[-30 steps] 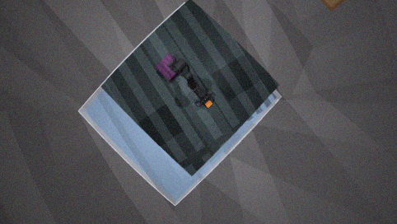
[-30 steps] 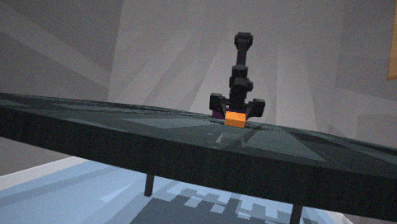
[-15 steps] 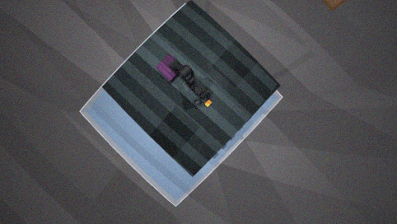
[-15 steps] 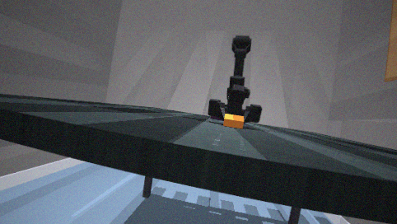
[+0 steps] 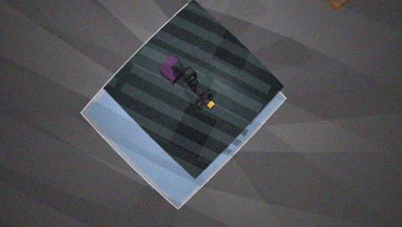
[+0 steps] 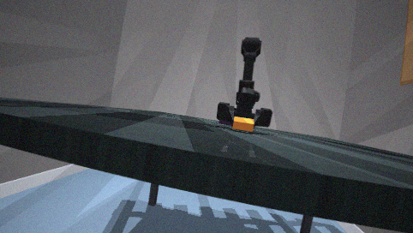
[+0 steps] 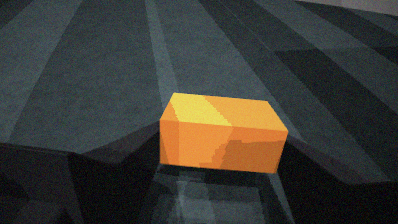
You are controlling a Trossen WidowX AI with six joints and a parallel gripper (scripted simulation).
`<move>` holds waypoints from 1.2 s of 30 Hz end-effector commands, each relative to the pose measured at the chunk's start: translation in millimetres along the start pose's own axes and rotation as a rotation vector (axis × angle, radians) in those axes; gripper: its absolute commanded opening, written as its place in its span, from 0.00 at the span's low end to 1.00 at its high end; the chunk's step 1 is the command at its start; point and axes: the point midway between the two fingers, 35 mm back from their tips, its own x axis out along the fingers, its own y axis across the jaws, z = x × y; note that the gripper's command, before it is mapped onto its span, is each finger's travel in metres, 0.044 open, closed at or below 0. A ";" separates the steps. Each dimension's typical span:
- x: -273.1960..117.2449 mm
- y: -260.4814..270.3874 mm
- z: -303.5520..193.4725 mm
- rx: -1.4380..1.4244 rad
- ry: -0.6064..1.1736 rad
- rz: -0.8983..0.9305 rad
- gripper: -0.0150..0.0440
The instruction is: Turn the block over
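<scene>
The orange block (image 5: 211, 104) (image 6: 243, 124) (image 7: 200, 142) is held between the two black fingers of my gripper (image 5: 208, 103) (image 6: 244, 121) (image 7: 220, 133), which is shut on it. In the wrist view two faces show, with light and shadow patches across them. I cannot make out a mark on either; the other faces are hidden. The dark table (image 5: 233, 63) (image 6: 128, 139) (image 7: 100, 75) lies beneath the block. The block is low over the tabletop, but I cannot tell the exact gap.
The purple block-shaped item (image 5: 168, 73) is at the arm's base, and a bit of it shows behind the gripper in the exterior view. A pale blue floor mat (image 5: 154, 167) (image 6: 56, 193) lies below the table. A brown-orange panel (image 5: 338, 3) (image 6: 408, 43) is far off.
</scene>
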 end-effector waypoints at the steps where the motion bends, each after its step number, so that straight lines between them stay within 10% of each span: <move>1: -0.3 0.8 0.3 -0.005 -0.005 0.006 0.25; 20: -0.3 0.8 0.3 -0.005 -0.005 0.006 1.00; 36: -0.3 0.8 0.3 -0.005 -0.005 0.006 1.00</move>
